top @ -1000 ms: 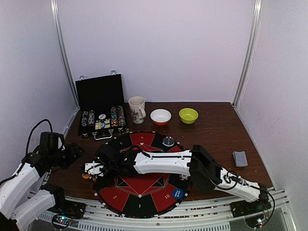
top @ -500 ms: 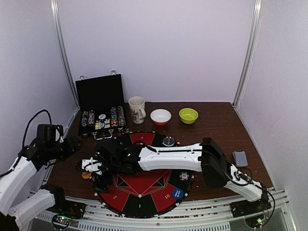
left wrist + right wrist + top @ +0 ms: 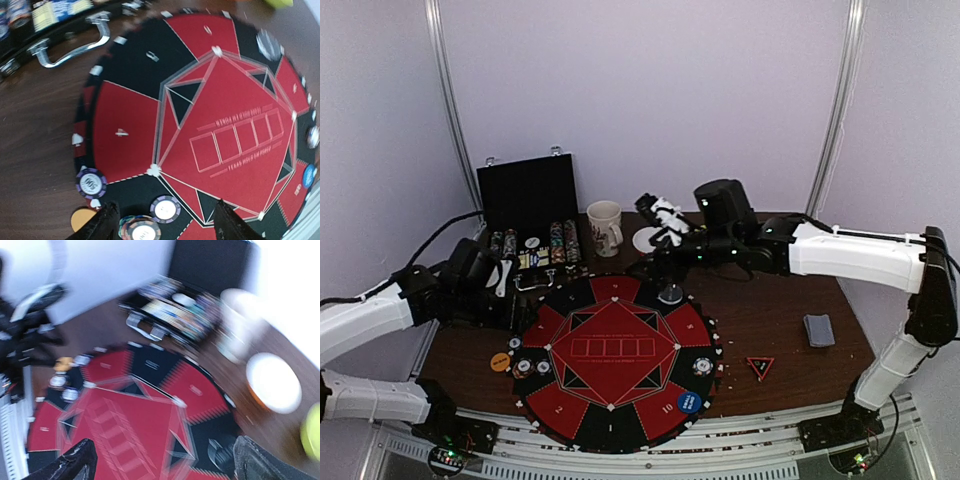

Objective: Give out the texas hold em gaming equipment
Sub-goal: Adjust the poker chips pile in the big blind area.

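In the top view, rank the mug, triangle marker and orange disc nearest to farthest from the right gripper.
1. Mug, just left of right gripper.
2. Triangle marker, right of the mat.
3. Orange disc, left of the mat.

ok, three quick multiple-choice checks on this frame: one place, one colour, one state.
1. Where is the red-black triangle marker?
A. at the centre of the mat
B. on the table, right of the mat
C. on the mat's far edge

2. What colour is the marker disc just off the mat's left edge?
A. blue
B. green
C. orange

3. The chip case is:
A. open, lid upright
B. shut
C. open, lid lying flat

Answers: B, bare wood surrounds it; C, it is plainly orange in the top and left wrist views; A, chip rows show below the raised lid.
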Available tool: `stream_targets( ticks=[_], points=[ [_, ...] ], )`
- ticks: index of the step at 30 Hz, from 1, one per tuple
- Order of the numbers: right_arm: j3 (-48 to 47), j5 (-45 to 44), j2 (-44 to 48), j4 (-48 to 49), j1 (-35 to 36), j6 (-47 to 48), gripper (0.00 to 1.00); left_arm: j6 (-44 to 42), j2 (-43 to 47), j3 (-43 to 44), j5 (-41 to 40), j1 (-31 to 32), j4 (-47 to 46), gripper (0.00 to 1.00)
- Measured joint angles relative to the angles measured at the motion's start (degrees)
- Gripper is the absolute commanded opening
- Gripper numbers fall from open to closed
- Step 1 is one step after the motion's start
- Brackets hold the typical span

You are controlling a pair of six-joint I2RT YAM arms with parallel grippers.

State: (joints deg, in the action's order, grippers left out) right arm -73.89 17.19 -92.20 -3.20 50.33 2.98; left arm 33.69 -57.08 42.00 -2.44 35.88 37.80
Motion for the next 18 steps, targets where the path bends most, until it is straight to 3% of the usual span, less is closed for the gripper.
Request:
stream_targets(
  ticks=[4, 9, 18],
  points=[
    [9.0, -6.9, 5.2, -2.5, -7.1, -4.7, 0.97, -1.7, -12.7, 4.9, -3.1, 7.7, 0.9, 0.67],
    [10.7, -11.0, 7.4, -5.9, -7.2, -7.0, 0.96, -2.1, -28.3, 8.3, -8.3, 13.6, 3.8, 0.68],
    [10.7, -12.3, 9.1, -8.2, -7.0, -13.4, 1.00, -0.8, -31.4, 8.3, -12.4, 16.8, 6.3, 0.59]
  ],
)
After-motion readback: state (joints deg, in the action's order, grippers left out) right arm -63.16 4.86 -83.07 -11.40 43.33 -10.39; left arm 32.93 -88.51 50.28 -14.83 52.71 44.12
